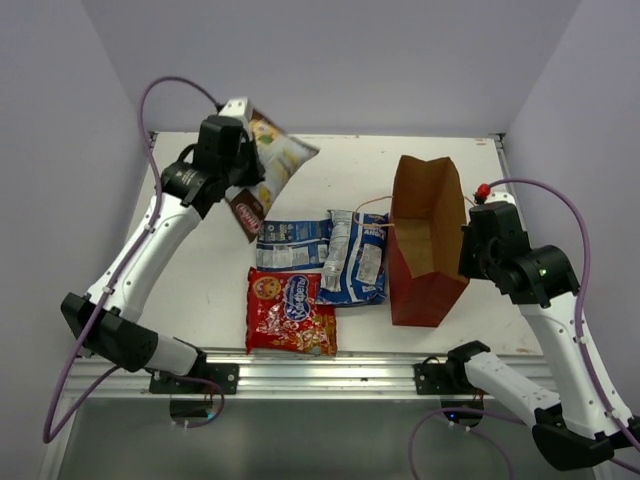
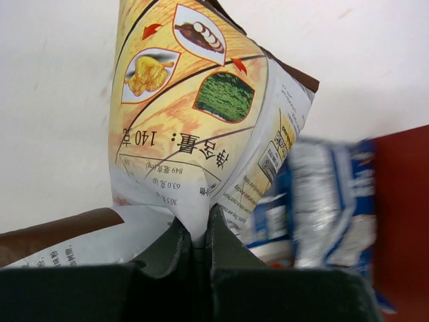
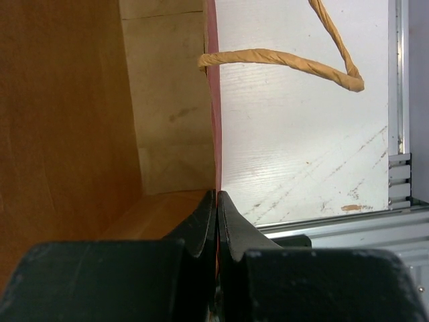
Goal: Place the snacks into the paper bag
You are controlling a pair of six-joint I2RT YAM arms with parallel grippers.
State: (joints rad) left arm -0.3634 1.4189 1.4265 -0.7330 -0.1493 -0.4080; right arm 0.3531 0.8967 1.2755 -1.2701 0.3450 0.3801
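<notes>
My left gripper is shut on the white-and-brown chip bag, lifted at the far left; in the left wrist view the jaws pinch the bag's edge. Two blue-and-white packs and the red cookie pack lie flat mid-table. The paper bag stands open to their right. My right gripper is shut on the bag's right wall, seen in the right wrist view clamping the rim. A twine handle hangs outside.
The aluminium rail runs along the table's near edge. The grey walls enclose the table at the back and sides. The blurred blue packs and red pack show below the chip bag in the left wrist view.
</notes>
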